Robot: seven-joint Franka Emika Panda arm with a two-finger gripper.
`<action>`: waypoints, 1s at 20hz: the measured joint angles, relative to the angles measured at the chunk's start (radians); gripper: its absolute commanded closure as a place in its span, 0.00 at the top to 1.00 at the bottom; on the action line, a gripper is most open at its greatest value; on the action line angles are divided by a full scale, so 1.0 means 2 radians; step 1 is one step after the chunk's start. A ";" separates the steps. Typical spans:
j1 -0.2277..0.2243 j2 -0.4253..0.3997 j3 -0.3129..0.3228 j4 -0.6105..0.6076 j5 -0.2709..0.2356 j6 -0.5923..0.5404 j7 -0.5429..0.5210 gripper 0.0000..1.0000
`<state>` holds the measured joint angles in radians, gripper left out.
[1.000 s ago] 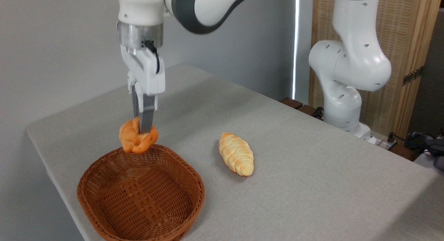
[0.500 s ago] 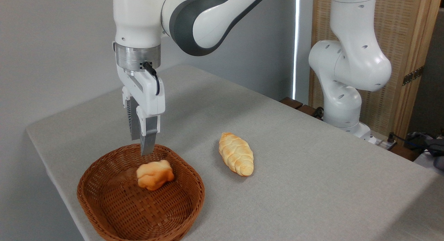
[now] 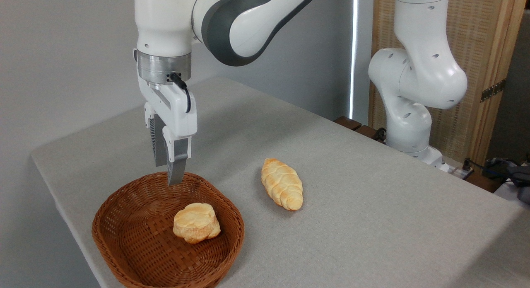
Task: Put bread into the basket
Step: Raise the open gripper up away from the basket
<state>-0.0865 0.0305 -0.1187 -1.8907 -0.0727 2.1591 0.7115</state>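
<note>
Bread (image 3: 196, 222) lies inside the basket (image 3: 124, 205) at the lower left of the frame, pale side up, resting on the woven floor toward the right wall. The arm comes down from the top of the frame, its wrist vertical, and the hand (image 3: 167, 172) hangs straight above the basket's far rim, released and holding nothing, its fingers parted and clear of the bread. The basket sits close to the counter's (image 3: 372, 221) near-left edge. A braided loaf (image 3: 281, 183) lies on the counter to the right of the basket, apart from it. Right of the loaf, the counter is bare cloth out to its right edge.
</note>
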 measured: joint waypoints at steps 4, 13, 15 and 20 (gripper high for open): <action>0.000 0.000 0.000 0.002 0.000 0.000 -0.033 1.00; 0.000 -0.003 0.000 0.006 0.000 -0.005 -0.044 1.00; 0.000 -0.003 0.000 0.006 0.000 -0.006 -0.047 1.00; 0.000 -0.010 0.000 0.013 0.000 -0.052 -0.047 1.00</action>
<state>-0.0865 0.0110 -0.1181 -1.8649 -0.0726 2.0550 0.6172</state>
